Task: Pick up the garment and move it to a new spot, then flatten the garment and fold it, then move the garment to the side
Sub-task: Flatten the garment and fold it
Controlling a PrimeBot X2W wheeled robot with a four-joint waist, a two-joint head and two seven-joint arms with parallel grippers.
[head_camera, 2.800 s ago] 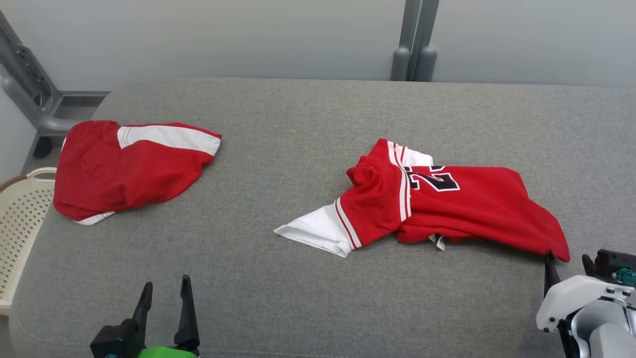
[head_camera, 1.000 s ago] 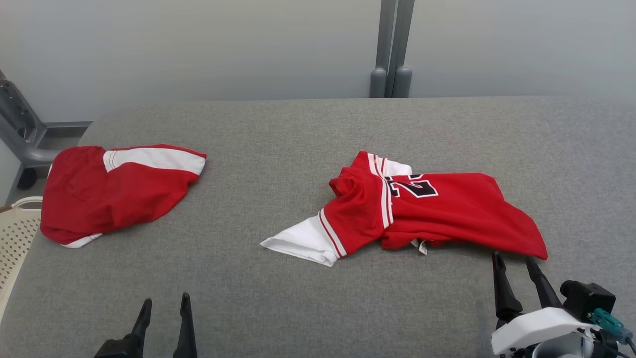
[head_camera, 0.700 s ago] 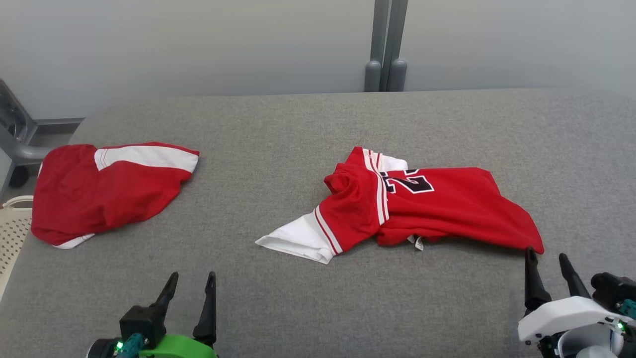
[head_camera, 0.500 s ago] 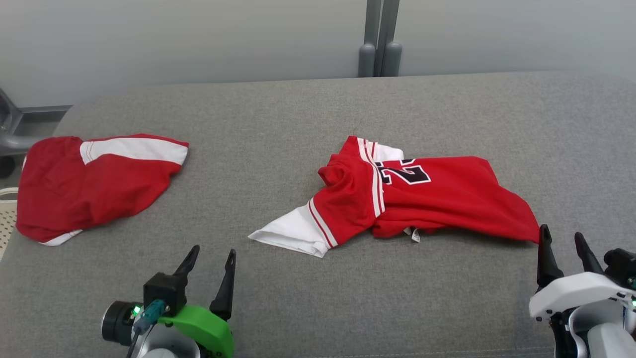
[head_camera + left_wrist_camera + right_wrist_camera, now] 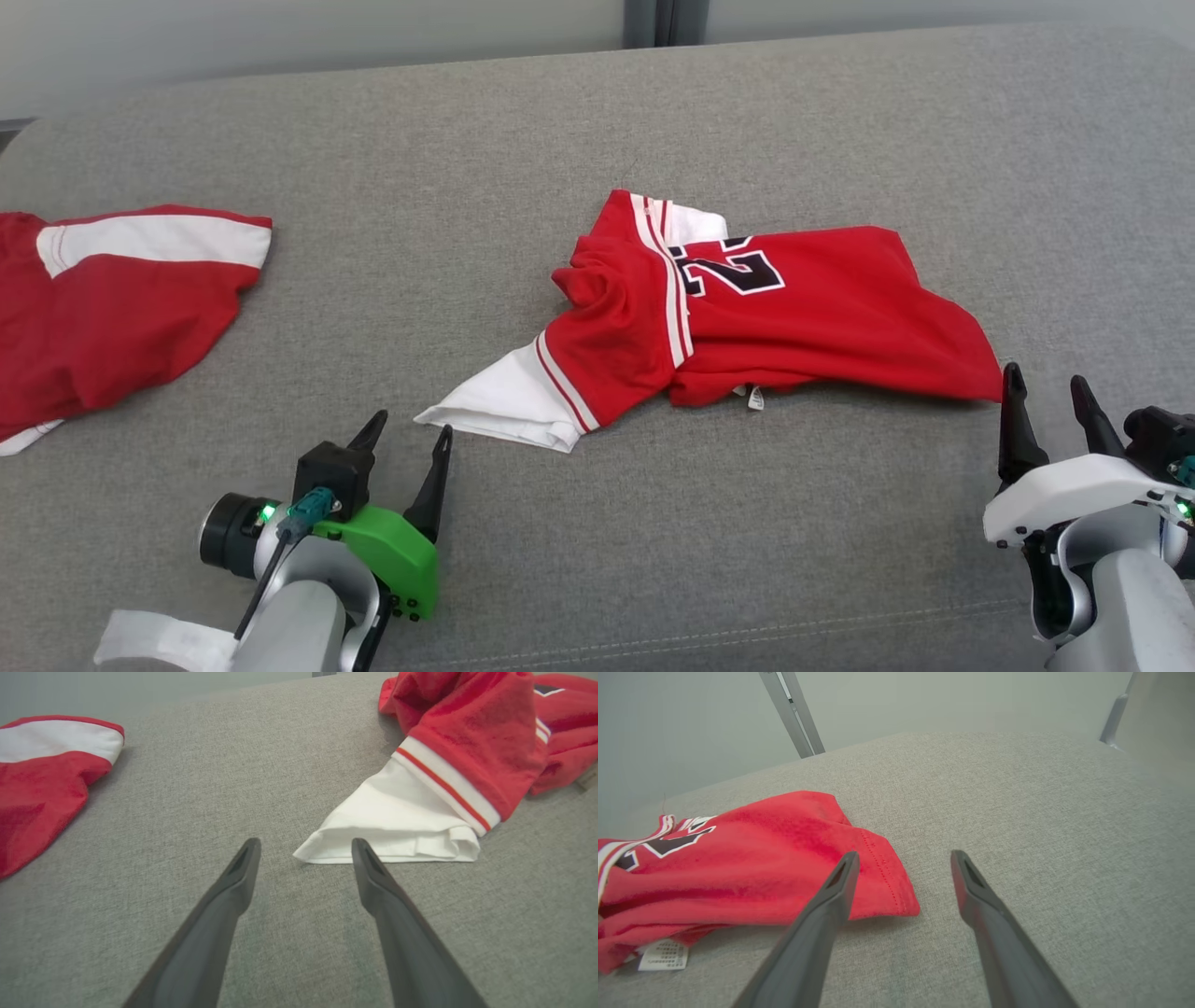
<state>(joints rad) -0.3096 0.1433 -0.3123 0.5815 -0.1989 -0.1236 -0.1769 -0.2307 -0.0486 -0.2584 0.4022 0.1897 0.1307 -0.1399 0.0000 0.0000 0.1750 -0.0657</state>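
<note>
The garment [image 5: 803, 308], a crumpled red jersey with a black-and-white number, lies in the middle of the grey padded surface [image 5: 653, 560]. Its white sleeve [image 5: 495, 415] points toward me at the left. My left gripper [image 5: 411, 429] is open just short of that sleeve. In the left wrist view the sleeve's corner [image 5: 397, 826] lies right ahead of the left gripper [image 5: 304, 842], apart from both fingers. My right gripper [image 5: 1044, 376] is open at the jersey's right hem corner [image 5: 971, 373]. In the right wrist view that hem [image 5: 887, 891] sits beside the left finger of the right gripper [image 5: 904, 855].
A second red and white garment [image 5: 112, 299] lies at the far left of the surface, also seen as a red and white heap [image 5: 42, 774] in the left wrist view. A grey post [image 5: 794, 714] stands behind the back edge. A white label [image 5: 754, 399] hangs under the jersey.
The head camera has tilted down, so the whole scene has shifted. My left gripper has come forward to the white sleeve. My right gripper has stayed by the hem corner.
</note>
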